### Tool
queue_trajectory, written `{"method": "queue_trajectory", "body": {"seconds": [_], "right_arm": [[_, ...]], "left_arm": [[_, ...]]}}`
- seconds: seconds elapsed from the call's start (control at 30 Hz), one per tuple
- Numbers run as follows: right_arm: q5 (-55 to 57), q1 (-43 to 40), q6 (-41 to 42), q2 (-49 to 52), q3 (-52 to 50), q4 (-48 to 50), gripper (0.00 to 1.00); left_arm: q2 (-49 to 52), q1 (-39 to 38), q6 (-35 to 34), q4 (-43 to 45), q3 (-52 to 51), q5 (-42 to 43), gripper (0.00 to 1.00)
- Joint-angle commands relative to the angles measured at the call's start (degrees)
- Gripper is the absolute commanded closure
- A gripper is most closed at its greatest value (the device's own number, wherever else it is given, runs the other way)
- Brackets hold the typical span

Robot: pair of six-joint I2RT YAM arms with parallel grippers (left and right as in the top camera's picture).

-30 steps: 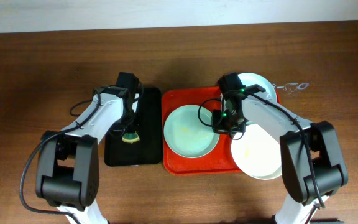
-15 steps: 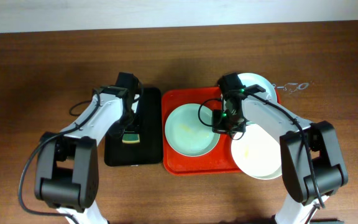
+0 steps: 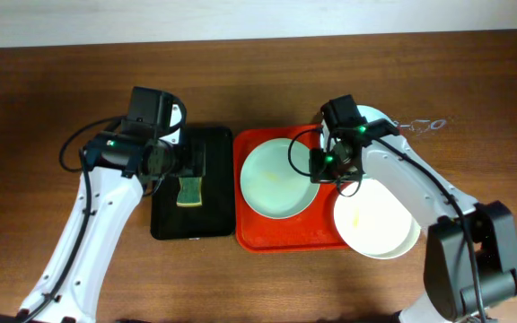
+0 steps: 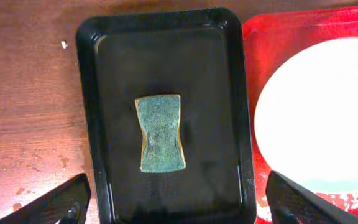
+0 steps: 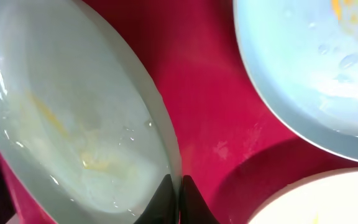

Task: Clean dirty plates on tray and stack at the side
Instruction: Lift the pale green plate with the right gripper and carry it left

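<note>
Two pale plates sit on the orange-red tray, and my right gripper is lifting another off it. My right gripper is shut on the right rim of the left plate; in the right wrist view its dark fingertips pinch that rim, and the plate shows faint yellow smears. A second plate lies at the tray's back right and a third plate at the front right. My left gripper hangs open above the black tray, with nothing between its fingers. The green-yellow sponge lies flat there.
The black tray stands directly left of the orange-red tray, their rims almost touching. Bare wooden table surrounds both. A small clear object lies on the table to the right of the back right plate.
My left gripper let go of the sponge, opened and rose back to the left. The sponge stays on the black tray. My right gripper closed on the left plate's rim and began lifting it.
</note>
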Motion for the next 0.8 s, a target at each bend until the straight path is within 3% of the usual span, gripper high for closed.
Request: {"method": "queue_trajectory", "body": {"seconds": [0.0,0.23,0.53,0.77], "right_arm": [[0.5,-0.17,-1.01,-4.39,1.25,0.15,0.96],[-3.72,-3.1,-1.03,-8.28,1.25,-0.35,0.96],[-7.69,1.29,3.19,-8.11,1.22,6.62,0.96],[7.3,11.56,7.5,-7.96,1.22,14.21,0.96]], "left_arm": [[-0.76,0.17,-0.13,-1.44,0.98,0.26,0.09],[-0.79,0.87,-3.3,-3.37,0.98,-6.6,0.0],[-0.79,11.63,-8.02,-7.08,0.98,-3.41,0.01],[-0.79,12.63,-8.09,-8.44,1.01,-3.28,0.01]]}}
